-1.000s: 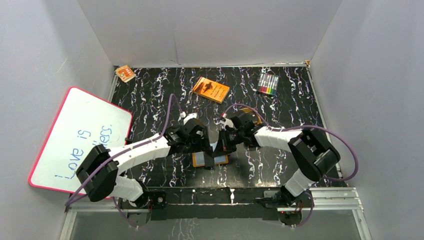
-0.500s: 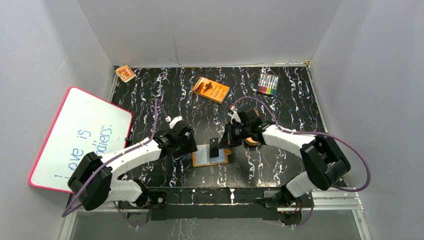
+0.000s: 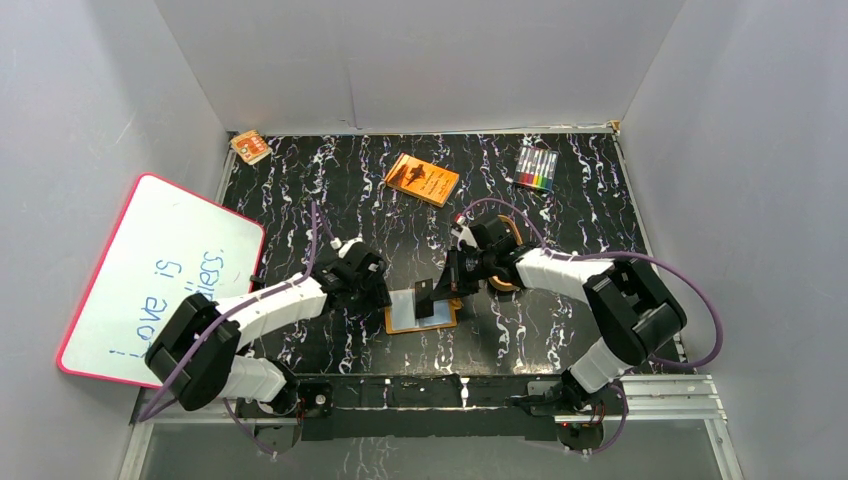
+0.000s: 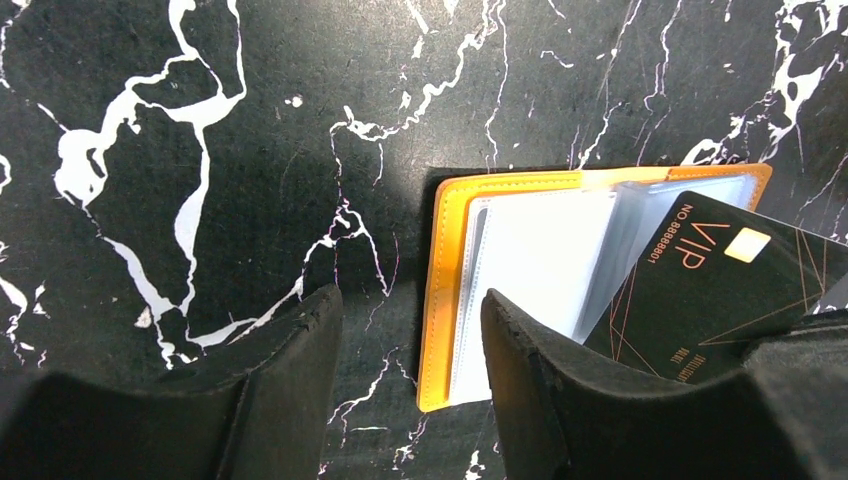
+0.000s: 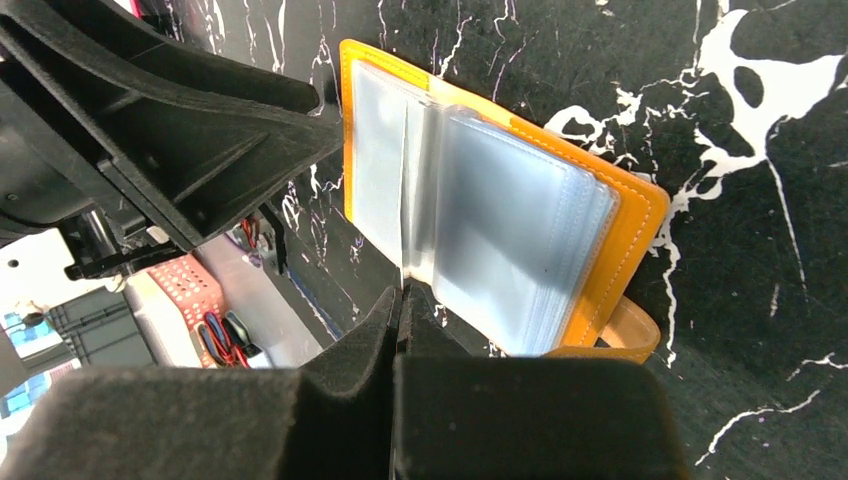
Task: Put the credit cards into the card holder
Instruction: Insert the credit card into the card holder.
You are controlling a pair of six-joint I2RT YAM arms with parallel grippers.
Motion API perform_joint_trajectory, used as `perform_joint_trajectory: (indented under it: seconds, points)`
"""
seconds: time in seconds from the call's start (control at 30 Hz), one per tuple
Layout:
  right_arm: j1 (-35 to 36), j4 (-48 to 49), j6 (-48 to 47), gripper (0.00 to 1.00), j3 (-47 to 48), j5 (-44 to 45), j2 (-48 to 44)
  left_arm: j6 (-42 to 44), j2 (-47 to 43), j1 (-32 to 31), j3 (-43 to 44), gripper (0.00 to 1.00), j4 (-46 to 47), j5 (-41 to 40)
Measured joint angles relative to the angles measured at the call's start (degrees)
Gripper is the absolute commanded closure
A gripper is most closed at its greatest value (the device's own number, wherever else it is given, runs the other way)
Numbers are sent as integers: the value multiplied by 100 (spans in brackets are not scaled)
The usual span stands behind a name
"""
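Clenches the black credit card [image 4: 700,290] in the right end effector [image 5: 400,310], tilted over the open card holder [image 4: 445,300] on the worktop [image 4: 200,120]; holds left end effector [image 4: 410,310] released, empty, beside it.

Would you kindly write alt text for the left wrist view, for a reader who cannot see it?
A black credit card marked VIP is tilted over the right side of an open orange card holder with pale clear pockets, on a black marbled table. The left gripper stands open in the foreground, one finger overlapping the holder's lower edge.
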Motion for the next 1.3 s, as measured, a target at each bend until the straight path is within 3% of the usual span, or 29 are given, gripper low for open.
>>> perform_joint_trajectory:
  seconds: [1.3]
  points:
    - [-37, 624, 402, 100, -345, -313, 305, -31, 19, 101, -163, 57, 216, 61]
